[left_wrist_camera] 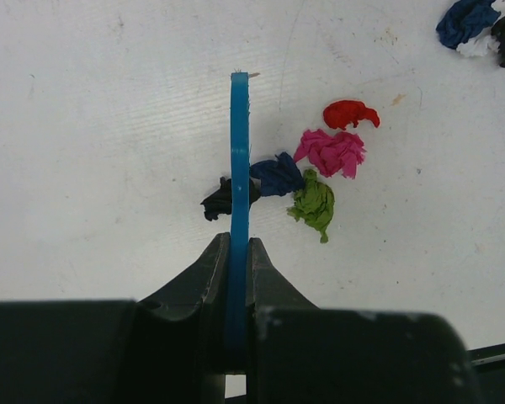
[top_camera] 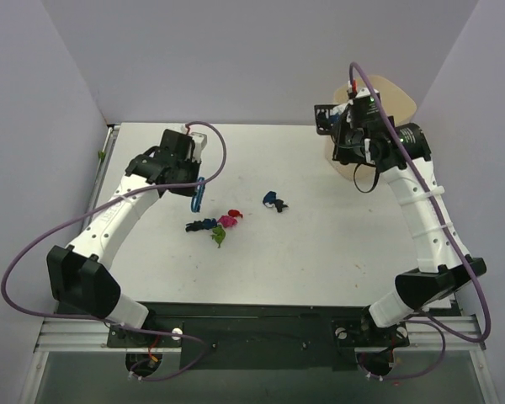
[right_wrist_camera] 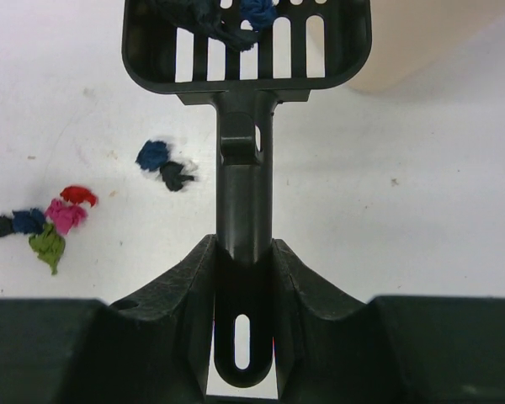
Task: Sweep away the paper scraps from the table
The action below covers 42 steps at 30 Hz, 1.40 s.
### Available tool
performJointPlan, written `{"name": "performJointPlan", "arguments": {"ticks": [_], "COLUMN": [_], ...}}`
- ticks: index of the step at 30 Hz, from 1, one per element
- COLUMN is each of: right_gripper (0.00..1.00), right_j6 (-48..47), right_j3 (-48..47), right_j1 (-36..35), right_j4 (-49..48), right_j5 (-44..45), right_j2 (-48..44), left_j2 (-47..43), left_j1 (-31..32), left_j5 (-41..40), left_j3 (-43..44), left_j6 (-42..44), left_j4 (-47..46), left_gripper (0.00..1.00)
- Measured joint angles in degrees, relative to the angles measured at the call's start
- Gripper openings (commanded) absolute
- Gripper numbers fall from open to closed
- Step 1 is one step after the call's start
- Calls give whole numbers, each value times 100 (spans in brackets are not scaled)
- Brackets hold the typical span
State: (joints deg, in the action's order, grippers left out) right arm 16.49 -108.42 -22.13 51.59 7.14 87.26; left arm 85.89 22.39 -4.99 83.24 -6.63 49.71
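Note:
Paper scraps lie mid-table in two groups. The larger cluster has red, pink, dark blue, green and black bits. A smaller blue, white and black group lies to its right. My left gripper is shut on the blue hand brush, seen edge-on just left of the cluster. My right gripper is shut on the handle of the black slotted scoop, raised at the far right. Dark scraps sit in the scoop.
A beige container stands at the far right of the white table, right beside the scoop's head. Pale lilac walls enclose the table on three sides. Metal rails run along the near edge.

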Motion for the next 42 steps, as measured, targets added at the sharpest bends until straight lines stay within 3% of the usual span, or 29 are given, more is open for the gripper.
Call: {"name": "performJointPlan", "arguments": {"ticks": [14, 23, 32, 39, 42], "right_gripper": [0, 0, 0, 0, 0], "right_j6": [332, 1071, 2765, 4710, 5451], "right_j3": [-1467, -1565, -205, 1620, 1882], "right_j1": [1224, 1755, 2662, 3152, 3202], "right_j4": [269, -103, -1976, -4297, -5086], "right_j5": [-535, -1471, -2732, -3526, -3810], "right_j2": [1016, 1427, 1314, 1150, 1182], "left_j2": [-181, -555, -756, -778, -822], "left_j1": [0, 0, 0, 0, 0], "left_j5": [258, 133, 46, 28, 28], "left_j3": [-330, -437, -673, -793, -796], "left_j6": [-46, -79, -81, -81, -79], "left_j4": [-240, -520, -754, -758, -780], "left_gripper": [0, 0, 0, 0, 0]}}
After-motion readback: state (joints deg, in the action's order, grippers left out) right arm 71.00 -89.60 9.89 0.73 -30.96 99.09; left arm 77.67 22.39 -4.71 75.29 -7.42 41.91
